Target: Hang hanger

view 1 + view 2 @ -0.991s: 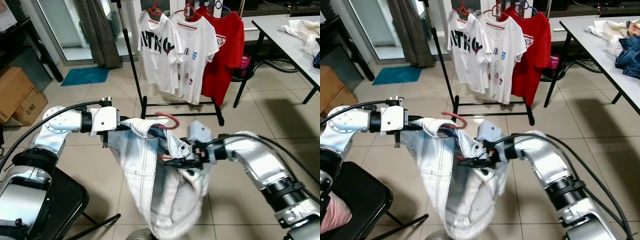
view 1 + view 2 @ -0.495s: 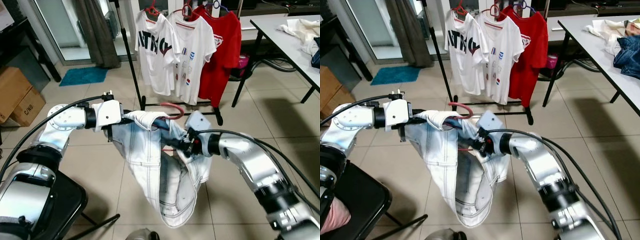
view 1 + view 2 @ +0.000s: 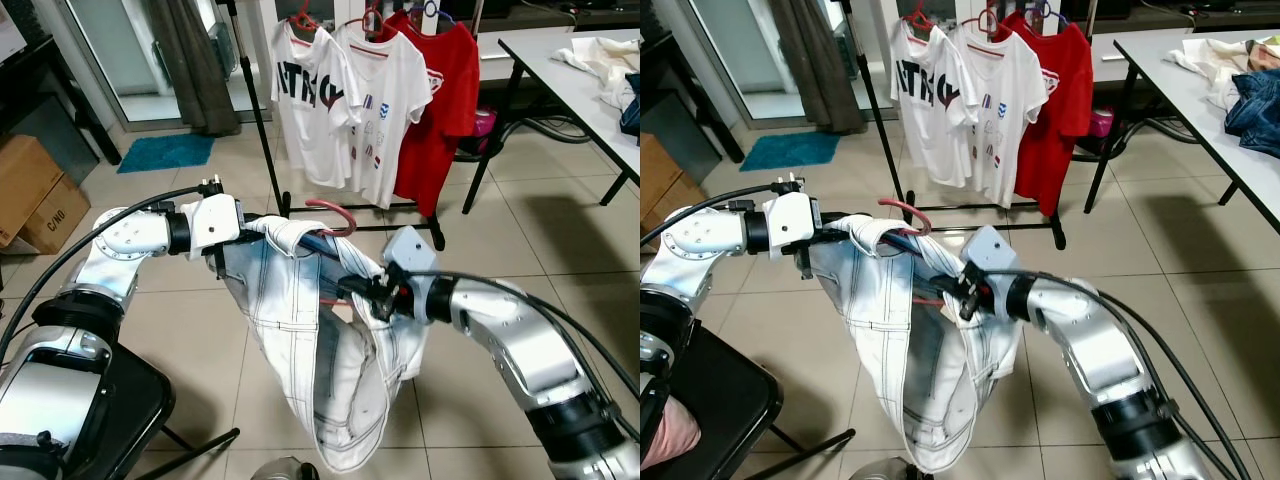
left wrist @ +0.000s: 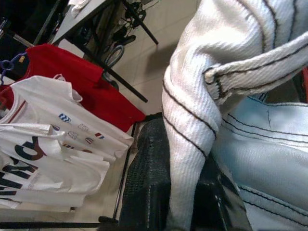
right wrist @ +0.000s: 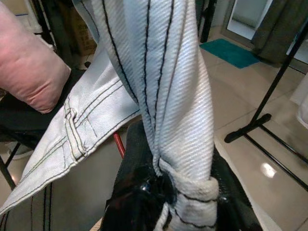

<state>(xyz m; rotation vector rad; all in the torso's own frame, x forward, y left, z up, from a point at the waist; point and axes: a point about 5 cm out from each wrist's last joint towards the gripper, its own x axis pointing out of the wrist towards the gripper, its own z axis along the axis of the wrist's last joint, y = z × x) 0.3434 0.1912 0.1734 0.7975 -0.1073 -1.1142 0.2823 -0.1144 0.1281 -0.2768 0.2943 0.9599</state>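
White jeans with dark stitching, a red hanger inside the waist, are held between my two arms in front of me. My left gripper is shut on the waistband at the left end; that band runs between the black fingers. The waistband's right end is pinched in my shut right gripper, with bunched fabric over its fingers. The hanger's hook rises above the waistband. The garment rack stands ahead.
Two white T-shirts and a red one hang on the black rack. A table with clothes is at the right. Cardboard boxes sit at the left, a black chair near my left side. Tiled floor lies between.
The right gripper has moved slightly right with the waistband, and the jeans hang a little lower. The left gripper holds nearly the same place.
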